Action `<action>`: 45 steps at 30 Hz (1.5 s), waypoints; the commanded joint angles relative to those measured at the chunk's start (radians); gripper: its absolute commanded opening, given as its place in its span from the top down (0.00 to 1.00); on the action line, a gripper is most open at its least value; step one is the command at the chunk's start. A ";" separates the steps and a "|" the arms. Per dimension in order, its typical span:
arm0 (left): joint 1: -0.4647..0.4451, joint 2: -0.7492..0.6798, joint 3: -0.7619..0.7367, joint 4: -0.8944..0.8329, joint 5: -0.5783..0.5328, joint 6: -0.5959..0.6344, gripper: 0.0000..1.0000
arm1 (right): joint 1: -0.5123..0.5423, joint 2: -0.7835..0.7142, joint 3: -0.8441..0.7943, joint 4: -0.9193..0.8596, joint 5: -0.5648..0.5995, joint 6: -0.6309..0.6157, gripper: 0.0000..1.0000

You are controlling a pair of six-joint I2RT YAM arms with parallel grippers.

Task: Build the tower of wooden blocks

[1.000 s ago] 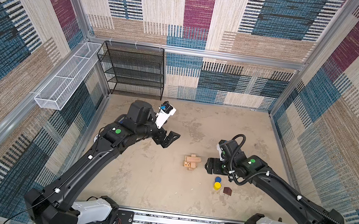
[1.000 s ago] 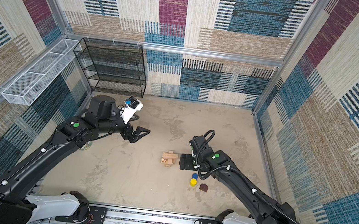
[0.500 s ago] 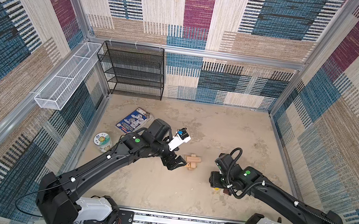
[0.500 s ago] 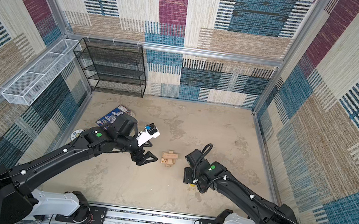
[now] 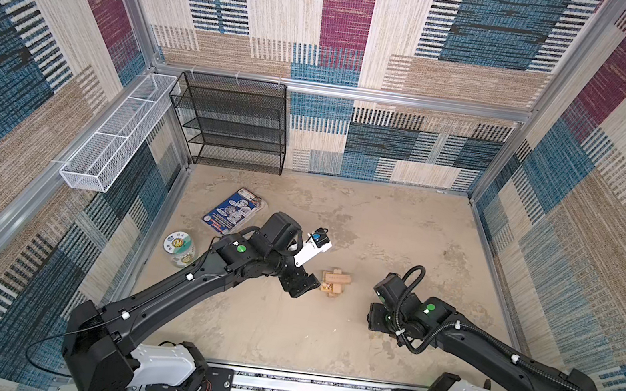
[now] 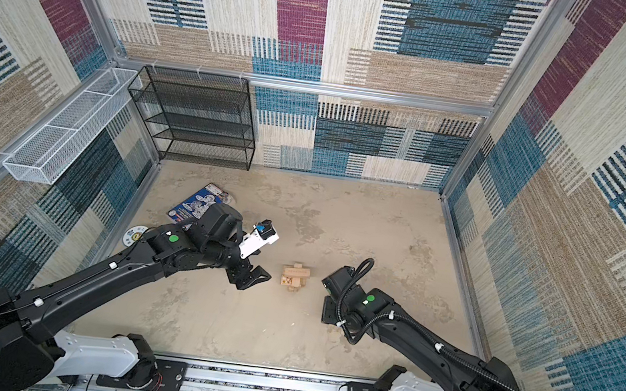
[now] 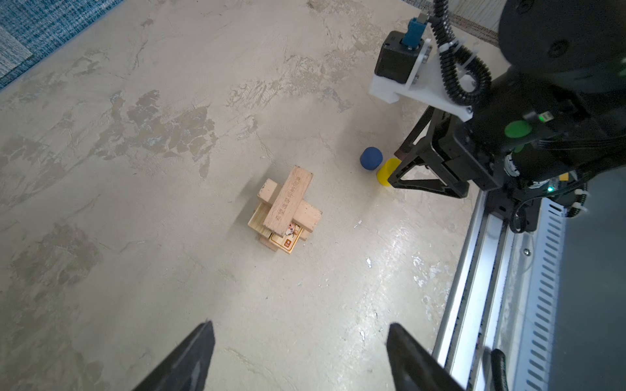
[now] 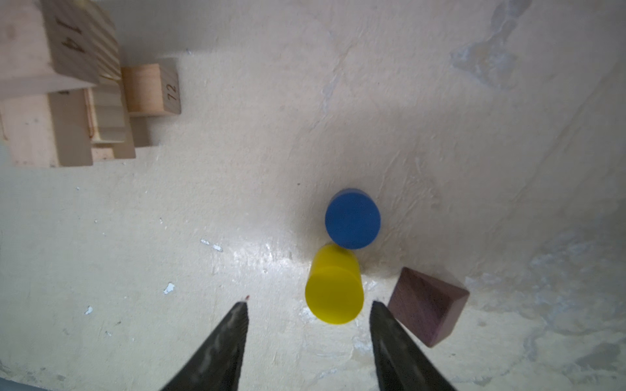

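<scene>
The tower (image 5: 336, 283) (image 6: 295, 277) is a small criss-cross stack of pale wood blocks (image 7: 286, 210) on the floor, its top bar printed with dark marks. My left gripper (image 5: 301, 286) (image 7: 299, 326) hovers open just left of it, with nothing between its fingers. A yellow cylinder (image 8: 333, 284) (image 7: 384, 171), a blue disc (image 8: 352, 218) (image 7: 371, 158) and a dark-brown piece (image 8: 428, 304) sit together right of the tower. My right gripper (image 8: 308, 301) is open and low over them, the yellow cylinder at its tips and nearer one finger. In both top views that arm hides these pieces.
A blue printed packet (image 5: 235, 212) (image 6: 198, 204) and a round labelled jar (image 5: 179, 246) (image 6: 135, 235) lie at the left, behind my left arm. A black wire shelf (image 5: 230, 121) stands at the back left, a white wire basket (image 5: 114, 133) hangs on the left wall. The mounting rail (image 5: 274, 384) runs along the front.
My left arm has swung from the back left down beside the tower, uncovering the packet and jar. My right gripper has dropped forward over the coloured pieces. Both pairs of jaws have narrowed.
</scene>
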 commanded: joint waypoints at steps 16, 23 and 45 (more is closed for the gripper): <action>-0.009 0.025 0.009 -0.023 -0.043 0.025 0.15 | 0.002 0.065 0.004 0.012 0.065 0.036 0.52; -0.010 0.027 0.014 -0.032 -0.047 0.025 0.15 | 0.005 0.082 0.004 0.010 0.067 0.037 0.54; -0.010 0.019 0.014 -0.034 -0.076 0.031 0.15 | 0.008 0.115 0.006 0.022 0.051 0.014 0.64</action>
